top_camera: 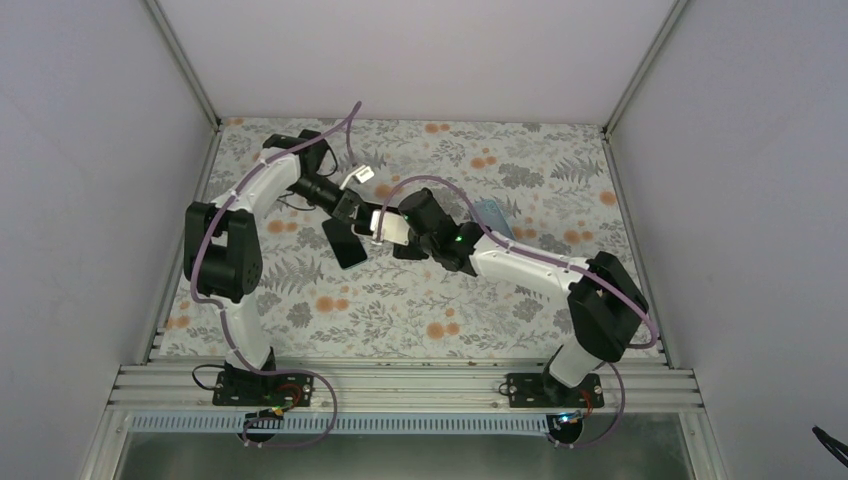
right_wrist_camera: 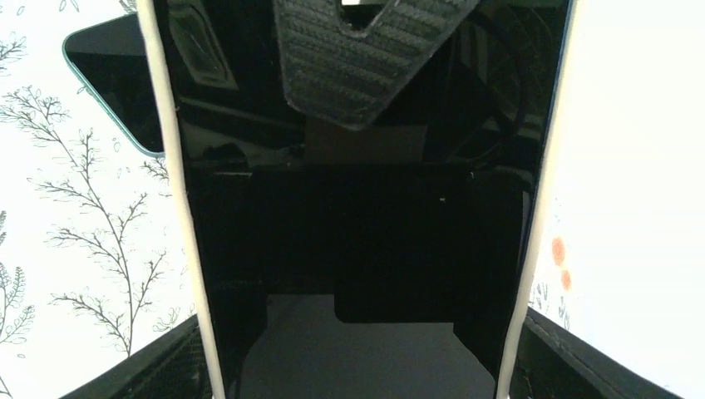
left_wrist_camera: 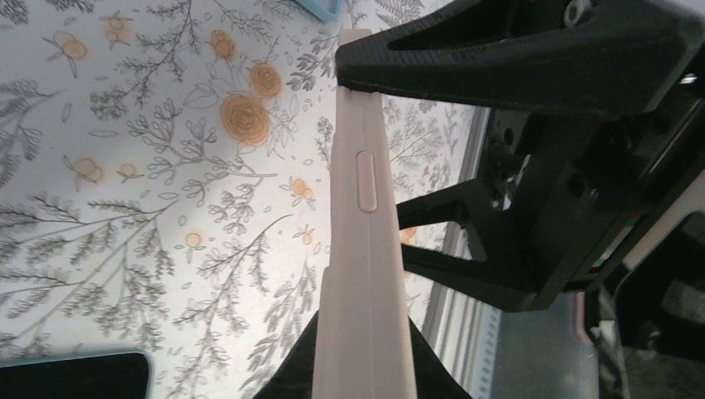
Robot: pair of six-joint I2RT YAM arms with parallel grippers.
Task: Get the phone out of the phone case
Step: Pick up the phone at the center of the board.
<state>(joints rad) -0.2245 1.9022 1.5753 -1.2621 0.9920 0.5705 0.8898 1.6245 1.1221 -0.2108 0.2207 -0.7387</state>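
Note:
A phone with a black screen [right_wrist_camera: 357, 208] sits in a pale pinkish-white phone case [left_wrist_camera: 363, 249], held in the air over the floral mat between both arms [top_camera: 388, 225]. My left gripper [left_wrist_camera: 362, 370] is shut on the case's thin edge, one finger on each face; one of its fingers [right_wrist_camera: 366, 58] presses on the screen's far end. My right gripper [right_wrist_camera: 357, 366] is shut across the case's width, its pads [right_wrist_camera: 150, 366] against the two long side rims. In the left wrist view the right gripper's fingers [left_wrist_camera: 515, 58] straddle the case.
A second dark-screened phone with a teal rim [top_camera: 345, 243] lies flat on the mat below and left of the held one. A light-blue case [top_camera: 495, 213] lies behind the right arm. Grey walls enclose the mat; a metal rail [top_camera: 400, 385] runs along the near edge.

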